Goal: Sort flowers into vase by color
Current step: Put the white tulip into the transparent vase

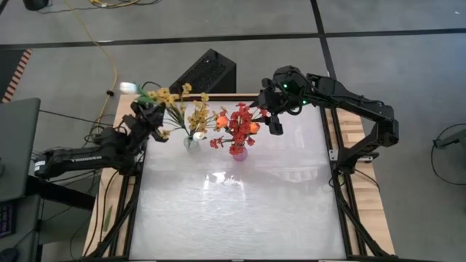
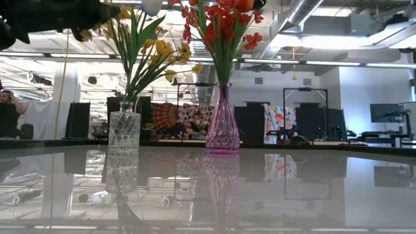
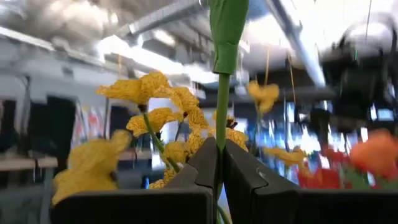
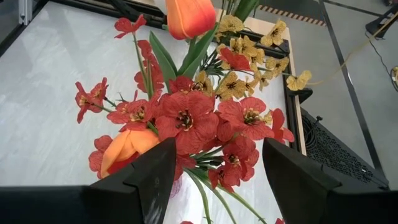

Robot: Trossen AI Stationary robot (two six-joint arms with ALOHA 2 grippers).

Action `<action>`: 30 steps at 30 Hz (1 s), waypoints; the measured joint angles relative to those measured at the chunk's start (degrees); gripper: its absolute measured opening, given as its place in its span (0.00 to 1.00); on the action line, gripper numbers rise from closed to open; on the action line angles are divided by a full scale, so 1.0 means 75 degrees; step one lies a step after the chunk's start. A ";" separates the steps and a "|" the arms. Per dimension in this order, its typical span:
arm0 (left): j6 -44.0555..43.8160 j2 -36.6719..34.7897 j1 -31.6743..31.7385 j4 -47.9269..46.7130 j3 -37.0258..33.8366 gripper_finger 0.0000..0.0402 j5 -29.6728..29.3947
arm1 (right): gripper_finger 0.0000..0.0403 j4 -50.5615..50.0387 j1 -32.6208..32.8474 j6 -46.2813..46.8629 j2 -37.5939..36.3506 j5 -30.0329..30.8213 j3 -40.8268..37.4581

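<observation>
Two vases are standing near the far edge of the table, and both are already holding flowers. The clear vase, nearer the far left corner, is carrying the yellow sprays; the pink vase, just beside it toward the middle of that edge, is carrying the red flowers along with orange blooms. No loose stems are lying on the table as far as the pictures show, so the sorting is looking nearly done.

One flower is remaining in hand. The left gripper is holding its fingers closed on a green stem, which is rising straight up between them; a pale bloom is showing near this arm at the far left corner, though I cannot tell for sure that it belongs to this stem. This flower probably needs a place among the yellow sprays or elsewhere, judging by its colour.

The left arm is reaching in from the left edge, raised beside the clear vase. The right arm is arching in from the right edge, with the right gripper hovering over the red bunch, its fingers spread apart and holding nothing.
</observation>
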 joint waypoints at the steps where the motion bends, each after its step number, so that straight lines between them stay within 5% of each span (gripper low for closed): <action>1: -0.0120 0.0010 0.0000 -0.0280 0.0018 0.00 0.0000 | 0.66 0.0000 0.0000 0.0000 0.0000 0.0000 0.0000; 12: -0.1286 0.0013 -0.0003 -0.1475 0.0059 0.00 0.1294 | 0.66 0.0000 0.0000 0.0003 0.0000 0.0000 0.0000; 24: -0.0662 0.0010 -0.0003 -0.1137 0.0288 0.00 0.0940 | 0.66 -0.0014 0.0000 0.0009 0.0000 0.0000 0.0000; 30: -0.0046 -0.0009 0.0000 -0.3278 0.1585 0.00 0.0801 | 0.66 -0.0173 0.0000 0.0009 0.0000 0.0000 0.0000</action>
